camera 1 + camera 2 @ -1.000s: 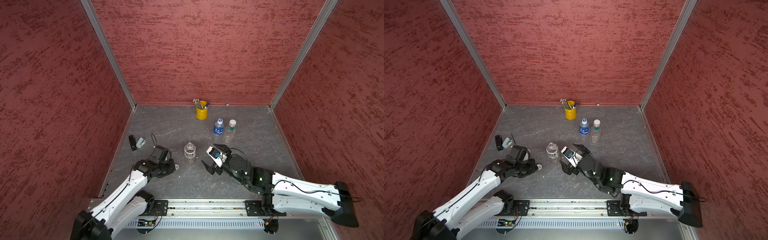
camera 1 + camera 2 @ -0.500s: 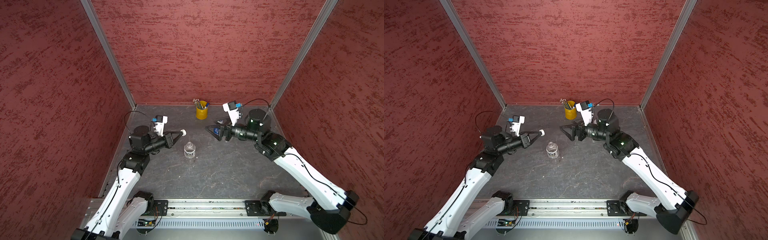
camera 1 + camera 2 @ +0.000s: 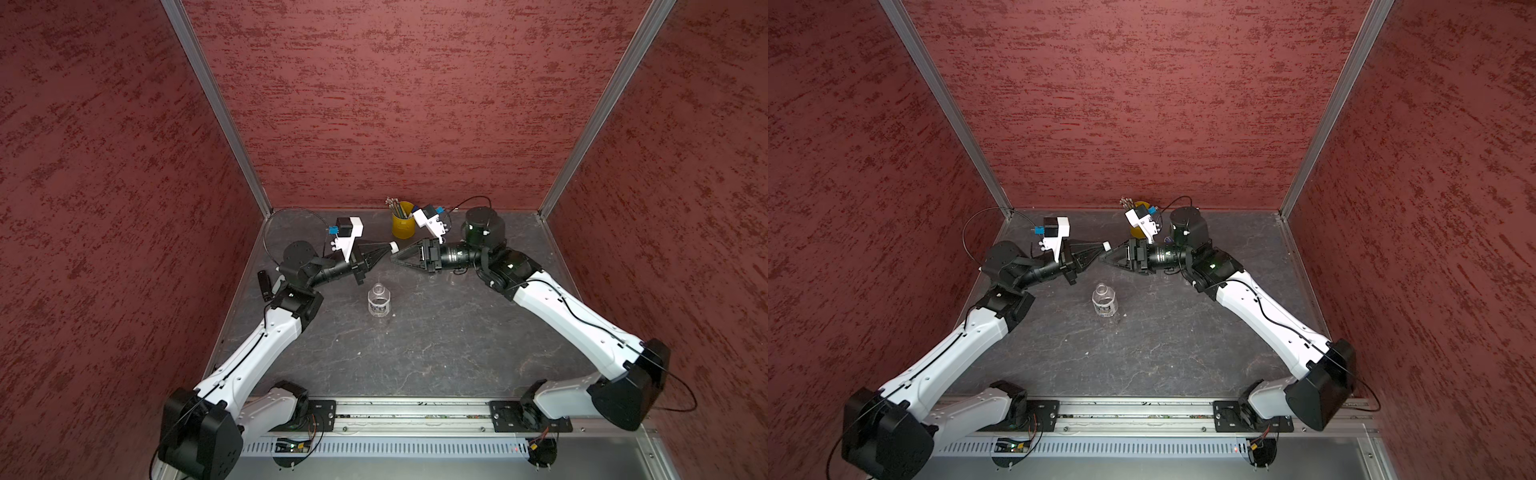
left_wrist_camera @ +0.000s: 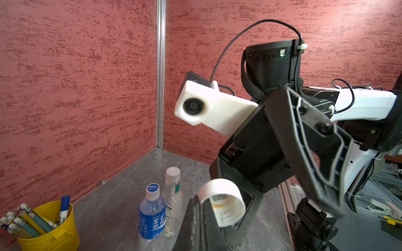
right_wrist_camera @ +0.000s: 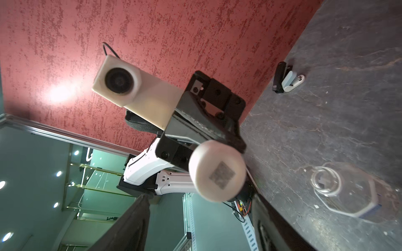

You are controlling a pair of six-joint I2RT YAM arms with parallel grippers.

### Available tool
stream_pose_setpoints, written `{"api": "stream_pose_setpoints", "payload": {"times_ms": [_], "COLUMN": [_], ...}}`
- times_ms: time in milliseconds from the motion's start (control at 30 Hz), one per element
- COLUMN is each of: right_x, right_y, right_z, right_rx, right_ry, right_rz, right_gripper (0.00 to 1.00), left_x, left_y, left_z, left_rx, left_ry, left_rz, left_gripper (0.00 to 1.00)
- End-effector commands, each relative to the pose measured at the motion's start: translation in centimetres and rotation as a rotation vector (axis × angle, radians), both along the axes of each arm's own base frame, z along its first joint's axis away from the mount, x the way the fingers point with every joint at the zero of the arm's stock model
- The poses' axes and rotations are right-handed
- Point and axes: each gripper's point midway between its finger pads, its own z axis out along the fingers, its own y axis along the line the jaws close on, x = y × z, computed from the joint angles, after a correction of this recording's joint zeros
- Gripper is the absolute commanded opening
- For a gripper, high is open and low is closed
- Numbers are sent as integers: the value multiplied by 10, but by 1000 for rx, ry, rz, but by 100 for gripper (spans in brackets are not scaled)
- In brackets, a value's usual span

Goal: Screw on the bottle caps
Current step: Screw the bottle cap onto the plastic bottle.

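Observation:
My left gripper (image 3: pixel 389 248) is shut on a small white cap (image 3: pixel 393 247) with a dark square mark (image 5: pixel 221 173) and holds it up in the air, open side turned toward its own wrist camera. The cap (image 4: pixel 221 202) is pinched by its rim. My right gripper (image 3: pixel 393 257) faces it tip to tip, open, its two fingers (image 5: pixel 130 223) either side of the cap without touching. The uncapped white-labelled bottle (image 3: pixel 379 301) stands on the table below. A blue-labelled bottle (image 4: pixel 152 215) and a clear bottle with a green band (image 4: pixel 173 187) stand capped behind.
A yellow pencil cup (image 3: pixel 403 224) stands at the back wall, close behind the right wrist. A small black object (image 3: pixel 262 282) and a white one (image 5: pixel 289 79) lie by the left wall. Red walls close in three sides of the grey table (image 3: pixel 436 345).
Both arms rose from the table, the left carrying the cap. Since then the two grippers have closed the gap and now meet tip to tip, and the right jaws have narrowed somewhat.

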Motion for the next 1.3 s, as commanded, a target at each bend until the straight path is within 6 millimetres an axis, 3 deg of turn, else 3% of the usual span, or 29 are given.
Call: {"api": "stream_pose_setpoints", "payload": {"times_ms": [0,100,233,667,1167,1267], "right_x": [7,22,28,23,23,23], "right_y": [-9,-14,-12,-11,-11,-12], "right_z": [21,14,10,8,3,3], "right_rx": [91,110,109,111,109,102], "right_ry": [12,75,100,112,117,107], "right_rz": [-16,-49,-45,-16,-14,-19], "right_gripper": [77,75,70,59,33,31], "left_x": [-15,-21,-22,-10,-4,-4], "left_y": [-2,-2,-5,-15,-9,-8], "left_z": [17,14,13,13,5,-4], "left_rx": [-44,-51,-47,-62,-64,-47], "left_ry": [-140,-181,-186,-198,-168,-154], "left_rz": [-54,-70,-86,-66,-16,-1], "left_gripper": [0,0,0,0,0,18]}}
